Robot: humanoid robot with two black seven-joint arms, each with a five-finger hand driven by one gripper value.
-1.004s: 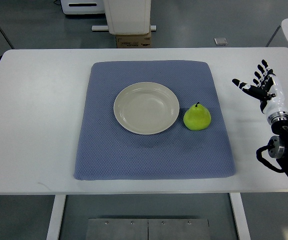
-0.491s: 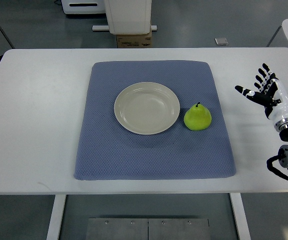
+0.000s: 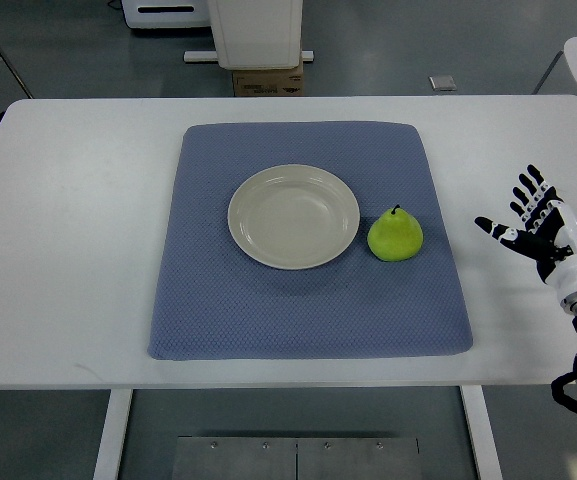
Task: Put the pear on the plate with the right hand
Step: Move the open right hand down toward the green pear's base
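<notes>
Over on the white table (image 3: 68, 250), the right hand (image 3: 540, 226) hovers near the edge with fingers spread, holding nothing. Well off to its left, the pear (image 3: 395, 236) sits on a blue mat (image 3: 308, 300), just beside the plate (image 3: 294, 216). Grey floor (image 3: 418, 40) beyond the table.

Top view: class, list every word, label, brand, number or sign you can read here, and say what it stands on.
None can be read.
Cardboard box under the white unit: any print is too small and blurred to read.
Plate, pear, blue mat, table and right hand: no text shows.
</notes>
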